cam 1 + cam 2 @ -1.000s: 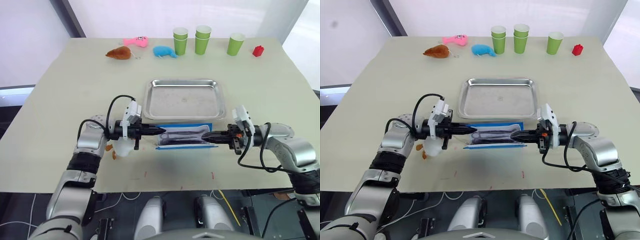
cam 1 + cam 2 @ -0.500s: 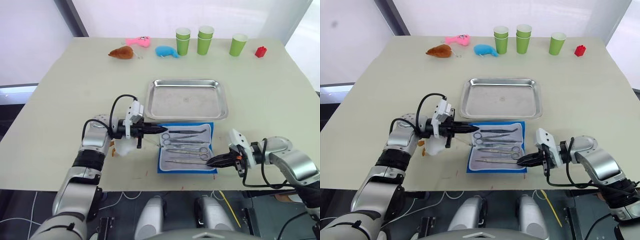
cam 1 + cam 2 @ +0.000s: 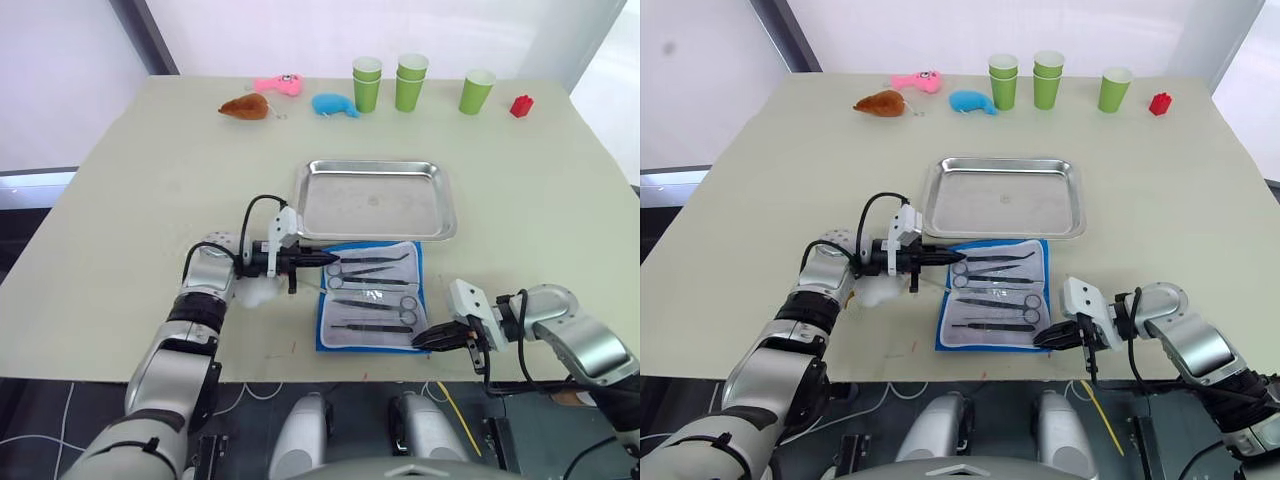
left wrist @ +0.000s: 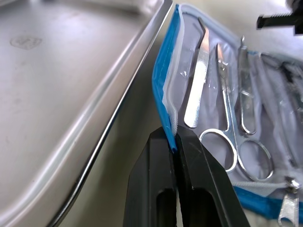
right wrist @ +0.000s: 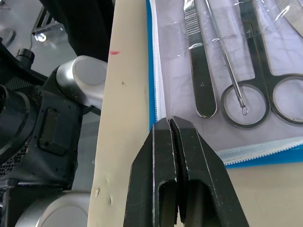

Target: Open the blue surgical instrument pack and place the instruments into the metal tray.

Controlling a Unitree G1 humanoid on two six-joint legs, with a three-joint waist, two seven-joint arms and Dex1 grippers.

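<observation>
Between both grippers: blue pack [image 3: 369, 296] open, opposite edges pinched in closed jaws.

Shiny steel metal tray [image 3: 375, 199], glossy instruments [image 3: 372, 293] (on pale matt lining).

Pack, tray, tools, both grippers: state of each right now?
Pack: open flat, lining up.
Tools: lying in the pack, none in the tray.
Tray: empty.
Left gripper: jaws shut on the pack's edge.
Right gripper: jaws shut on the pack's corner.
</observation>
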